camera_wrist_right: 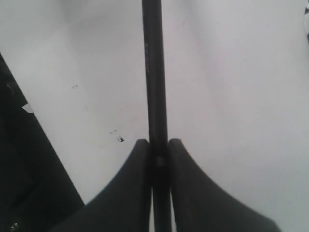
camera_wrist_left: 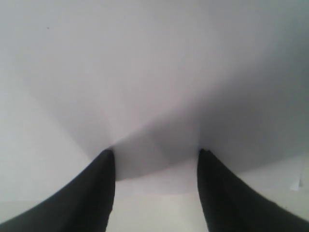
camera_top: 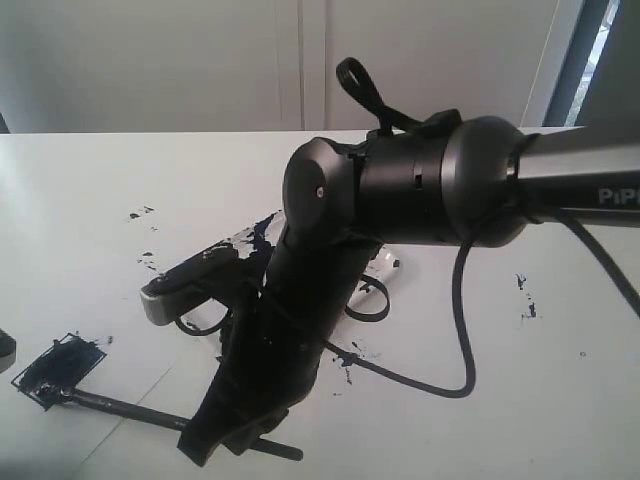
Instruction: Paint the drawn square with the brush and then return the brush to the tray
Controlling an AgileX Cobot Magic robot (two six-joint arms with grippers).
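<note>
The drawn square (camera_top: 58,365) lies at the lower left on white paper (camera_top: 110,445), smeared blue-black inside. The brush (camera_top: 125,406), a thin black stick, runs from the square's near corner back under my right gripper (camera_top: 215,440). That gripper has reached across to the left and is shut on the brush handle; in the right wrist view the brush (camera_wrist_right: 154,72) passes straight between the right gripper's (camera_wrist_right: 158,143) closed fingers. The tray (camera_top: 245,240), stained with dark paint, is mostly hidden behind the right arm. My left gripper (camera_wrist_left: 155,152) stands open over bare white surface, holding nothing.
The right arm's wrist and elbow (camera_top: 400,180) fill the middle of the exterior view, with a black cable (camera_top: 462,330) looping down to the table. Dark paint splatters (camera_top: 140,213) mark the table at the left and others (camera_top: 527,300) at the right.
</note>
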